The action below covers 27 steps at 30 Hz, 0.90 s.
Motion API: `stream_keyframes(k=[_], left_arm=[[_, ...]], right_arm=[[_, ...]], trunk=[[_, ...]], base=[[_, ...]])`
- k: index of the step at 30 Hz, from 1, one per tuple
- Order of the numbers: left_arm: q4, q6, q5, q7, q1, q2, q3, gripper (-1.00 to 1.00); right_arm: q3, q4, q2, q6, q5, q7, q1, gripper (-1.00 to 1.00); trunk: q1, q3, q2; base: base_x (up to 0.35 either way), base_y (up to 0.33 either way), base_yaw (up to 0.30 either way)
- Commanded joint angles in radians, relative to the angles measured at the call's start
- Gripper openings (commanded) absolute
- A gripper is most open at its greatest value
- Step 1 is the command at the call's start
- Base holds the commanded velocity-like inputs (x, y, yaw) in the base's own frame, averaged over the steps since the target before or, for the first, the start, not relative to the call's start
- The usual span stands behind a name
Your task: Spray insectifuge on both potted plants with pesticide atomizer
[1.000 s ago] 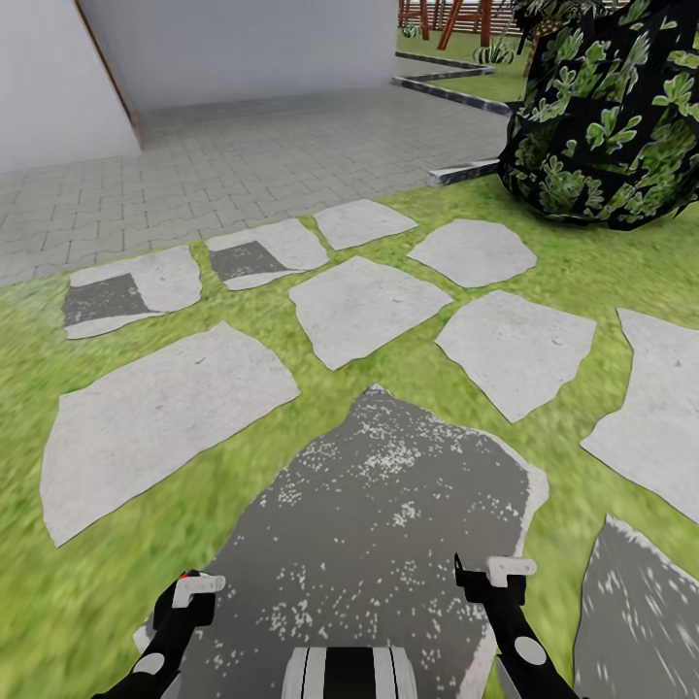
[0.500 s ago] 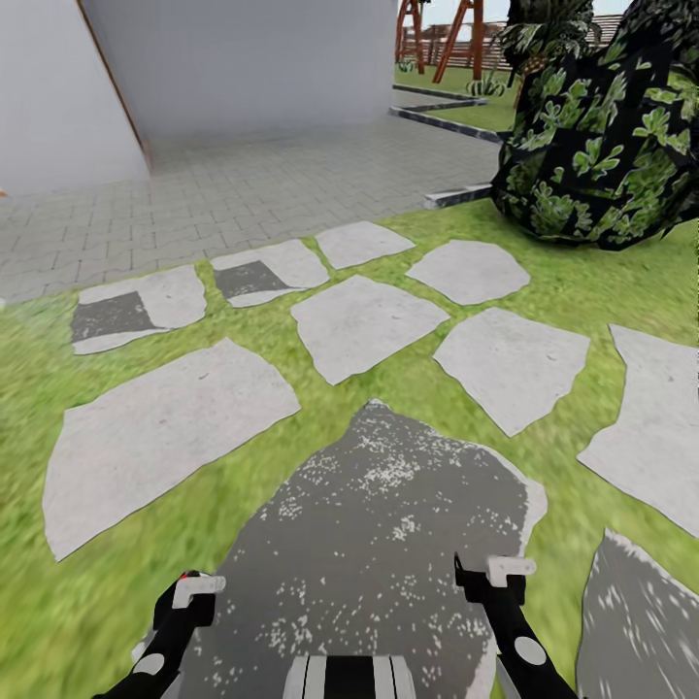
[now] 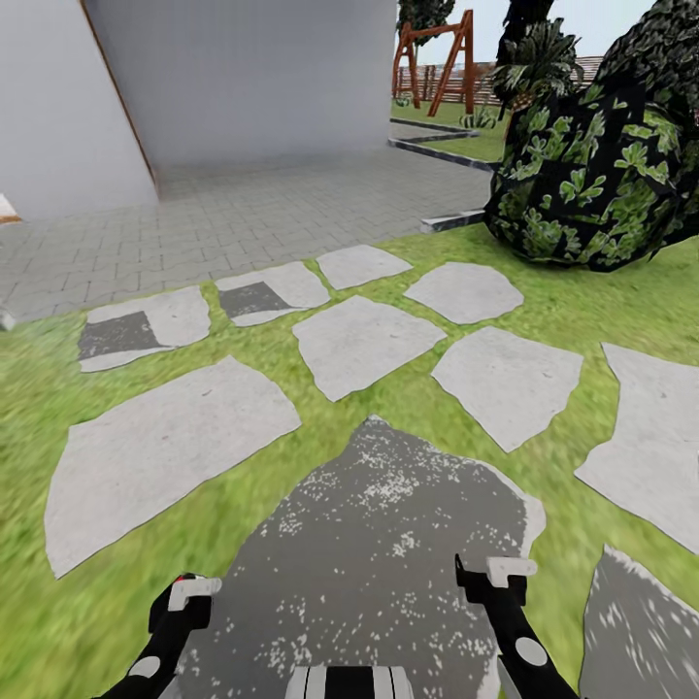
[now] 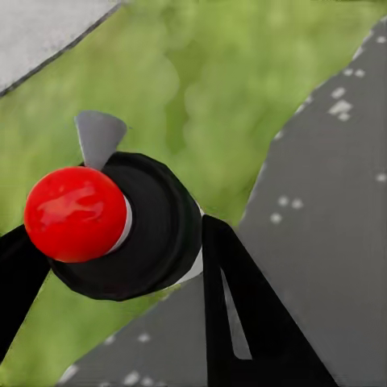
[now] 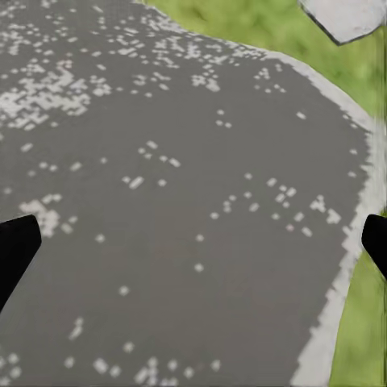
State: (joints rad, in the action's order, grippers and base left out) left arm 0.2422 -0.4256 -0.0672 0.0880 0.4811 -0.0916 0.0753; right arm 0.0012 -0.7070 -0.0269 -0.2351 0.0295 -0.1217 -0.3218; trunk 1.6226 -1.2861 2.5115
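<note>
The pesticide atomizer (image 4: 133, 230), a dark bottle with a glossy red top (image 4: 74, 214), sits between the black fingers (image 4: 242, 314) of my left gripper (image 3: 189, 594), which is shut on it. In the head view that gripper hangs low at the left, over the edge of a dark grey stepping stone (image 3: 388, 544). My right gripper (image 3: 495, 575) is low at the right and open, with only the stone between its fingertips (image 5: 14, 242). The potted plants are out of view.
Pale stepping stones (image 3: 364, 340) lie in green lawn (image 3: 582, 301) ahead. A big dark leafy bush (image 3: 592, 184) stands at the right. Beyond are grey brick paving (image 3: 272, 204), a grey wall (image 3: 243, 68), a low curb (image 3: 451, 221) and a brown wooden frame (image 3: 437, 58).
The whole head view has shifted down, so the camera has tilted up: more of the wooden frame, fence and sky shows. Both arms keep their places in the picture.
</note>
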Motion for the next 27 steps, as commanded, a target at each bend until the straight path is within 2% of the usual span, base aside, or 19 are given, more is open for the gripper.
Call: stream_keyframes(k=[1, 6, 9, 10, 12, 16, 22, 24, 27], left_arm=[[-0.001, -0.004, -0.007, 0.001, -0.007, -0.005, 0.006, -1.00], [0.000, -0.005, -0.004, 0.005, -0.048, -0.019, 0.010, -1.00], [0.002, -0.007, -0.003, 0.010, -0.083, -0.021, 0.010, -1.00], [0.003, -0.007, -0.002, 0.010, -0.089, -0.022, 0.010, -1.00], [0.005, -0.008, 0.000, 0.013, -0.110, -0.022, 0.011, -1.00], [0.007, -0.011, 0.003, 0.014, -0.149, -0.022, 0.022, -1.00], [0.000, -0.082, 0.004, 0.012, -0.199, -0.021, 0.073, -1.00], [0.000, -0.106, 0.005, 0.011, -0.225, -0.019, 0.081, -1.00], [-0.001, -0.114, 0.005, 0.010, -0.235, -0.013, 0.084, -1.00]], right_arm=[[0.000, 0.003, -0.002, -0.002, 0.004, -0.003, 0.000, 1.00], [-0.002, 0.088, -0.013, -0.042, 0.004, -0.004, 0.000, 1.00], [-0.001, 0.197, -0.029, -0.149, 0.004, -0.004, 0.000, 1.00], [-0.001, 0.218, -0.030, -0.171, 0.004, -0.004, 0.000, 1.00], [-0.001, 0.300, -0.034, -0.265, 0.003, -0.004, 0.000, 1.00], [-0.001, 0.428, -0.038, -0.382, 0.003, -0.004, 0.000, 1.00], [-0.001, 0.562, -0.043, -0.421, -0.001, -0.005, 0.000, 1.00], [-0.001, 0.578, -0.042, -0.422, -0.002, -0.006, 0.000, 1.00], [-0.001, 0.584, -0.041, -0.422, -0.003, -0.006, 0.000, 1.00]], trunk=[[-0.001, 0.005, 0.000], [-0.003, 0.031, -0.001], [-0.004, 0.048, -0.002], [-0.005, 0.053, -0.002], [-0.006, 0.064, -0.003], [-0.007, 0.085, -0.004], [-0.010, 0.118, -0.005], [-0.011, 0.129, -0.005], [-0.012, 0.145, -0.006]], base=[[0.000, 0.000, -0.055], [0.000, 0.000, -0.075], [0.000, 0.000, -0.087], [0.000, 0.000, -0.089], [0.000, 0.000, -0.090], [0.000, 0.000, -0.090], [0.000, 0.000, -0.090], [0.000, 0.000, -0.090], [0.000, 0.000, -0.090]])
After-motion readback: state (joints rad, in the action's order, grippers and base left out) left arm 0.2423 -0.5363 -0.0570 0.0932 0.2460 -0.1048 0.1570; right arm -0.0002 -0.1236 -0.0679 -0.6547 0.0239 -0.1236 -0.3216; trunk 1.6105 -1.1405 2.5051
